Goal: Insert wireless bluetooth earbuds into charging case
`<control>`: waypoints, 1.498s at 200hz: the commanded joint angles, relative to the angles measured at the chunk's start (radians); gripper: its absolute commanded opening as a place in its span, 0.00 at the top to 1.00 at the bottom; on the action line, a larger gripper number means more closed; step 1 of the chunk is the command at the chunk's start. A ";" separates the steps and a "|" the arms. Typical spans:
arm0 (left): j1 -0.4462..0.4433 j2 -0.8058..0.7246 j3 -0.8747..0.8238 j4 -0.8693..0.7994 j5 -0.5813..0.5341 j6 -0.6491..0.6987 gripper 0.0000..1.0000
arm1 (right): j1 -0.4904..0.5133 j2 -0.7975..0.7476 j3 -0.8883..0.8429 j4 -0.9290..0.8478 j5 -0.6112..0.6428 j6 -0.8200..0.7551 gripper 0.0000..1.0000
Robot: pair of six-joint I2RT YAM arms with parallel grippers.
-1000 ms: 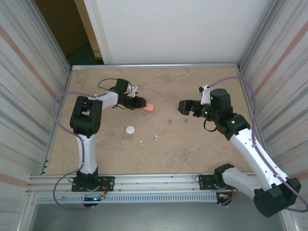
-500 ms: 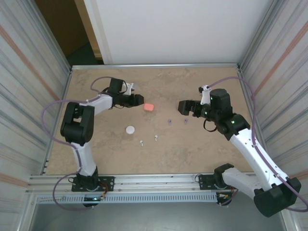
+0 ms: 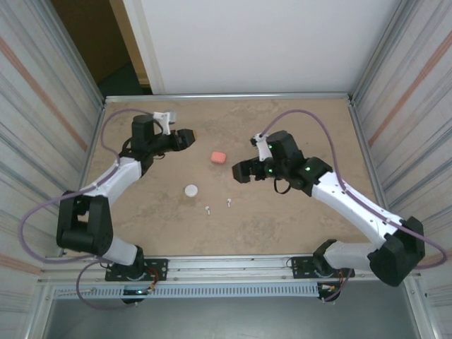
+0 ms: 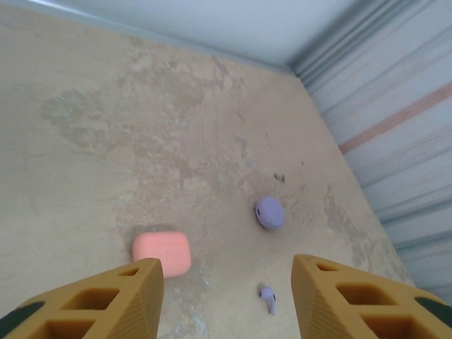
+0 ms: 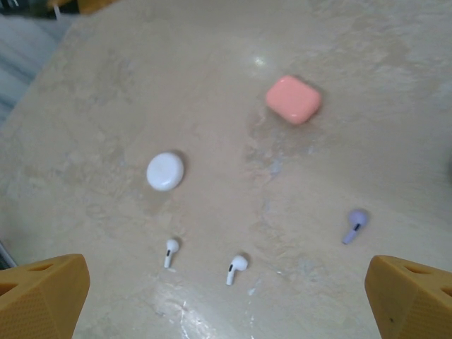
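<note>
Top view: left gripper [image 3: 186,135] sat over the far-left of the tan marbled tabletop [image 3: 282,219], and right gripper [image 3: 239,171] was near the middle. A rounded-square salmon-pink plastic case [image 3: 218,157] lay between them, touched by neither. A round white plastic case [image 3: 191,190] lay nearer the bases. Two small white stemmed plastic earbuds [image 3: 207,209] [image 3: 229,203] lay loose on the table just past it, both outside any case. Left wrist view: the orange fingers [image 4: 99,304] were parted with nothing between them, so released. The pink case lay just beyond the left-hand finger. A round lavender plastic case [image 4: 270,212] sat further out, and a purple stemmed earbud [image 4: 268,299] lay near it on the bare table, not touching. Right wrist view: jaws were spread wide and empty above the table. The white earbuds lay side by side but apart, on the near side of the white case. The purple earbud was off to the right, and the pink case was at the far side.
</note>
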State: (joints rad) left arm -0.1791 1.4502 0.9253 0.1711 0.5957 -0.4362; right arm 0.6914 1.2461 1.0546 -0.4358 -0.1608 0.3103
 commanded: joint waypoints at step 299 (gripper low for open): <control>0.102 -0.448 -0.230 0.042 -0.338 -0.043 0.32 | 0.268 0.844 0.243 0.491 0.069 -0.514 0.07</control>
State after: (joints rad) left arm -0.0887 1.0130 0.7059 0.2096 0.2752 -0.4976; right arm 0.9695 2.0628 1.2648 0.0551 -0.0948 -0.1959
